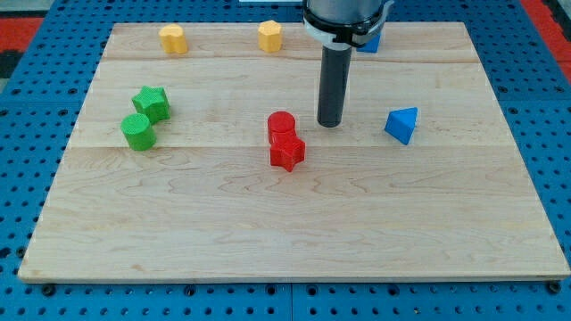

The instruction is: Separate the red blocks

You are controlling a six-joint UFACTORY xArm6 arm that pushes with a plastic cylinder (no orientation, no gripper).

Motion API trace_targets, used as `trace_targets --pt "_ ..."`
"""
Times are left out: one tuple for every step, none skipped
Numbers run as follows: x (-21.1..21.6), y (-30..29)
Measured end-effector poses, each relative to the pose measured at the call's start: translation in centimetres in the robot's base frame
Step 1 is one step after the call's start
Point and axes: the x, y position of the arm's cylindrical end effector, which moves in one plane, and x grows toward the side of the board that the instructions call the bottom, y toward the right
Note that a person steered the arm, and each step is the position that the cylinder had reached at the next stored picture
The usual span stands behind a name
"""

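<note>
My tip [330, 123], a bare rod holding nothing, stands just right of the red cylinder block [281, 127], which touches the red star-shaped block [287, 152] below it. A badly aimed push may move both together.

text: none readable | labels: none | numbers: none | signs: none on any surface

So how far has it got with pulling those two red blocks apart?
Nothing looks done yet: the red cylinder and the red star-shaped block sit touching near the board's middle. In hand: my tip stands just to the view's right of the red cylinder, with a small gap between them. Left to do: push one red block away from the other until a clear gap opens.
</note>
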Motion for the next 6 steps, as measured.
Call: trace_targets --pt "2.1 -1.3" --pt "4.7 -4.3" --pt "3.0 -9.6" --pt "2.5 -13.7" --pt "6.0 -13.9" --pt "8.9 -4.7"
